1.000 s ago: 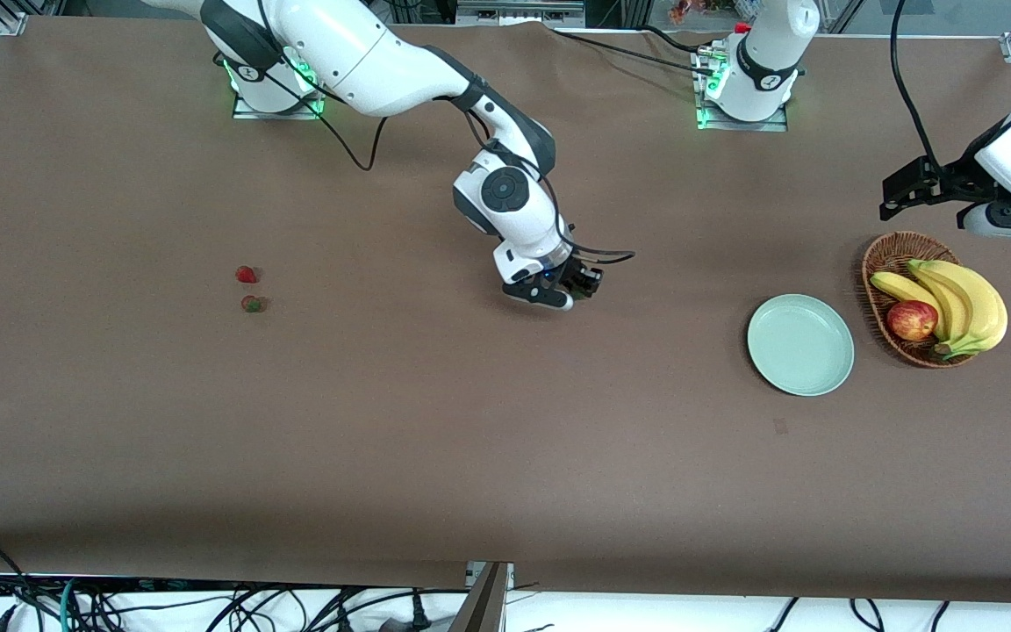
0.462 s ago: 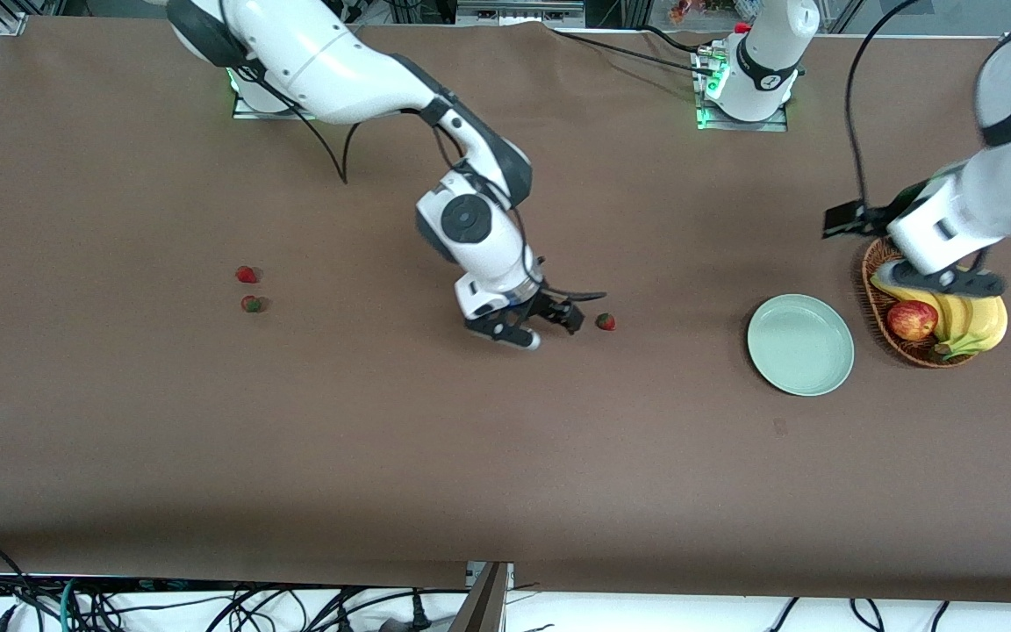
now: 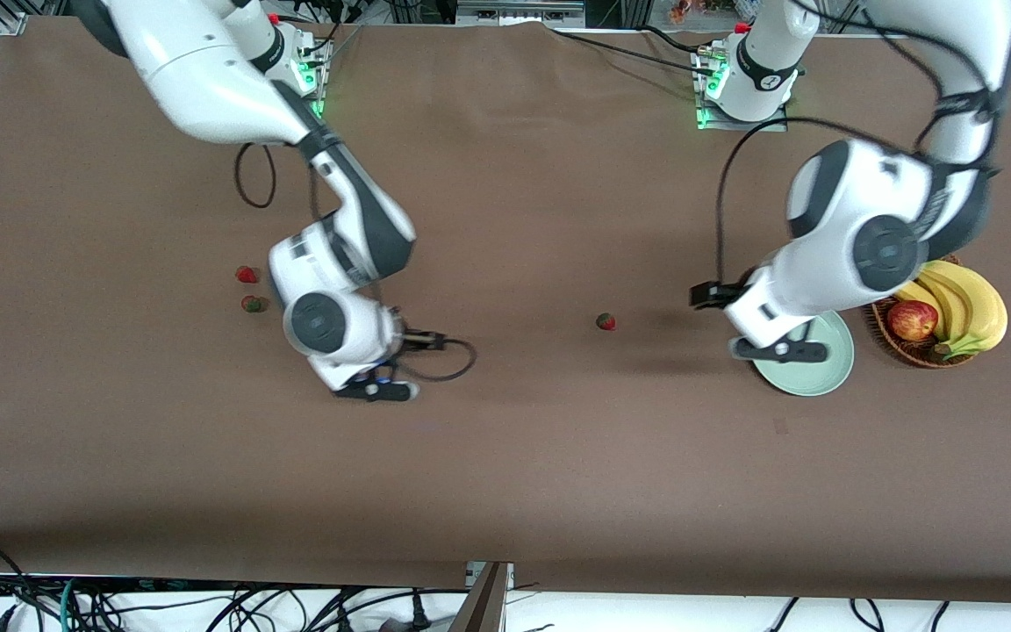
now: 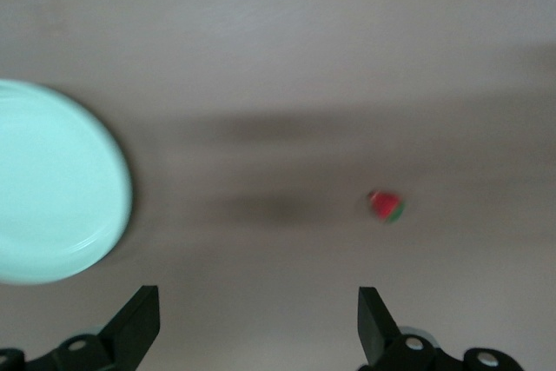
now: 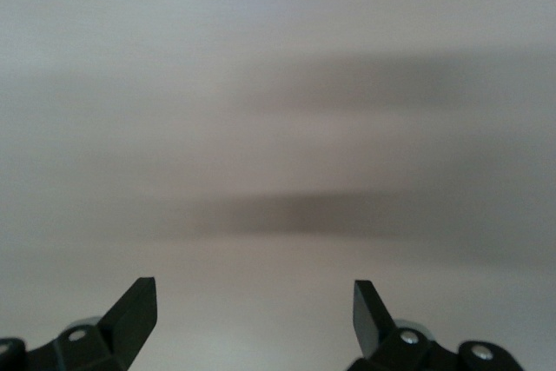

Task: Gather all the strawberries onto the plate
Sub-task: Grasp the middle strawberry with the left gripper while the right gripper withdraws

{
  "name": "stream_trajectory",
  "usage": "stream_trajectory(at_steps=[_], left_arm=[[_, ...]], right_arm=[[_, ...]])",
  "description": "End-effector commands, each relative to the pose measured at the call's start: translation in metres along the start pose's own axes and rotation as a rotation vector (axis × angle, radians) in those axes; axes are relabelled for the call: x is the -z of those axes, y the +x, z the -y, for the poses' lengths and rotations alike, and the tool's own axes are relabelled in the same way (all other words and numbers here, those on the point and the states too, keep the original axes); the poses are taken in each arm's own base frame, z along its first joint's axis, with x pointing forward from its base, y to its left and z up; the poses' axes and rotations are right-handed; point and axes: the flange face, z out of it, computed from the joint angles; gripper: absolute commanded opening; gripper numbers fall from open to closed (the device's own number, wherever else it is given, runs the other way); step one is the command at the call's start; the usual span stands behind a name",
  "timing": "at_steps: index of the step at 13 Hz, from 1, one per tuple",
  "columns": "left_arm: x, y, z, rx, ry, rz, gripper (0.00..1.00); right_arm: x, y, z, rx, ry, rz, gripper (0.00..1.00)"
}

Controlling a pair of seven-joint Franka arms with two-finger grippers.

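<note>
Three strawberries lie on the brown table: two close together toward the right arm's end, and one near the middle. That middle one also shows in the left wrist view. The mint-green plate lies toward the left arm's end, partly covered by the left arm, and it is empty in the left wrist view. My left gripper is open and empty over the plate's edge. My right gripper is open and empty over bare table beside the pair.
A wicker basket with bananas and a red apple stands beside the plate at the left arm's end. Cables run along the table's near edge.
The right gripper left a strawberry on the middle of the table and swung back toward the pair. The left arm came from over the basket to over the plate.
</note>
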Motion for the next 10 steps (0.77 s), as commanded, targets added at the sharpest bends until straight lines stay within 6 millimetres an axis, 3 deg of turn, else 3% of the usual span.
stream_trajectory(at_steps=[1,5,7,10], left_arm=[[-0.059,-0.008,-0.059,0.088,0.018,-0.037,1.00],[-0.142,-0.015,-0.065,0.060,0.029,-0.171,1.00],[-0.181,-0.031,-0.086,0.034,0.039,-0.145,1.00],[-0.189,-0.030,-0.097,0.050,0.016,-0.173,1.00]], right_arm=[[0.005,0.004,-0.062,0.092,-0.109,0.062,1.00],[-0.002,0.010,-0.141,0.217,-0.207,0.133,1.00],[-0.008,0.009,-0.171,0.249,-0.211,0.160,1.00],[-0.026,0.003,-0.203,0.265,-0.197,0.189,1.00]])
